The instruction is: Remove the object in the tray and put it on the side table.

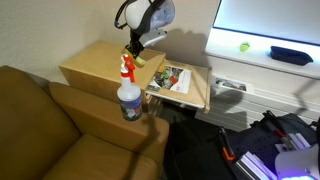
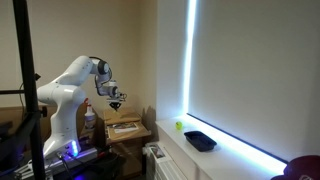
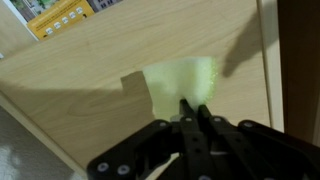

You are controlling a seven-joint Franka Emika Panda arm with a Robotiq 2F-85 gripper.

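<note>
The object (image 3: pixel 178 80), a small yellow-green squarish item, sits pinched between the black fingertips of my gripper (image 3: pixel 195 108). It is just above or on the light-wood top of the side table (image 3: pixel 90 60). In an exterior view my gripper (image 1: pixel 135 48) is low over the side table (image 1: pixel 95 62), with the yellow-green object (image 1: pixel 139 56) at its tips. The dark tray (image 1: pixel 292 55) lies on the white shelf and looks empty. It also shows in an exterior view (image 2: pixel 200 141), far from my gripper (image 2: pixel 117 100).
A spray bottle (image 1: pixel 128 92) with a red trigger stands on the brown couch arm in front of the side table. Magazines (image 1: pixel 173 78) lie on the table's side leaf. A small bright green ball (image 1: pixel 243 46) rests on the white shelf (image 1: pixel 250 58) near the tray.
</note>
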